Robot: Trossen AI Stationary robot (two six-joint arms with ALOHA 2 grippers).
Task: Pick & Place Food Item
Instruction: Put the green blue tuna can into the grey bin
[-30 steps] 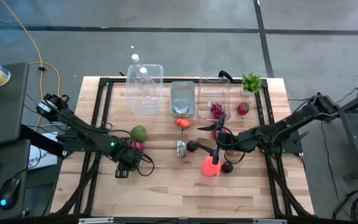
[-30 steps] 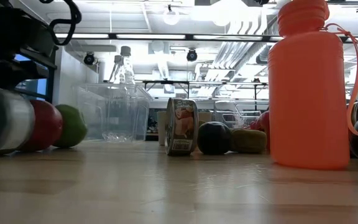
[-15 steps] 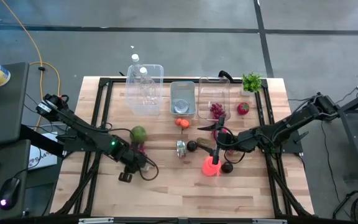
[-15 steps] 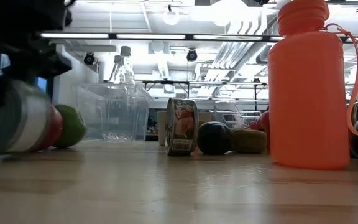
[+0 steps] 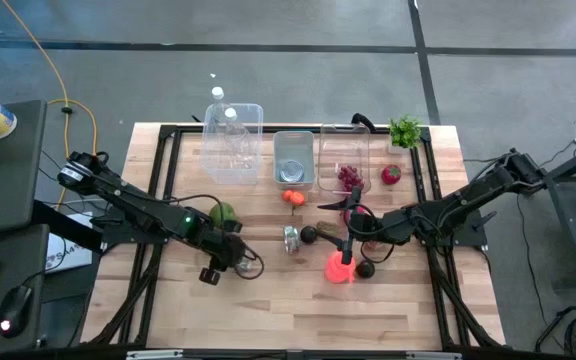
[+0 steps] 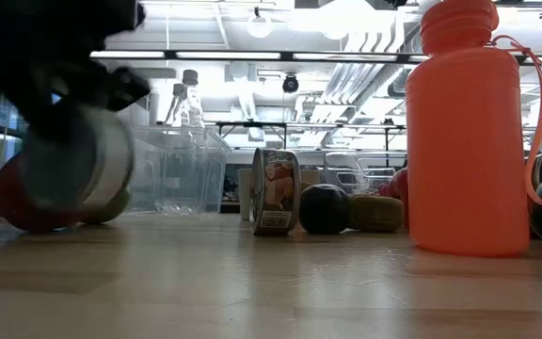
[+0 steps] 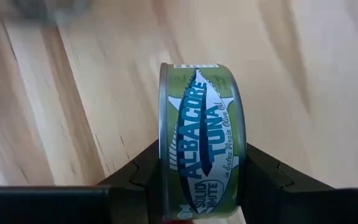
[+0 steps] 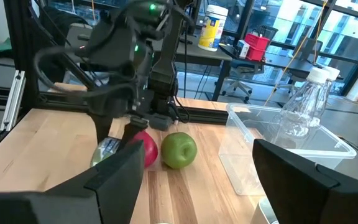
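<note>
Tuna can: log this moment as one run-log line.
left gripper: shut on tuna can, lifted off table | right gripper: open, beside orange bottle | can not yet placed

Low view: tuna can (image 6: 81, 169) motion-blurred; left wrist view: can bottom cropped.

Green can label (image 7: 205, 144) reading "ALBACORE TUNA" in blue letters, "SOLID WHITE" beneath, smaller line partly legible, "in extra virgin olive oil"
</note>
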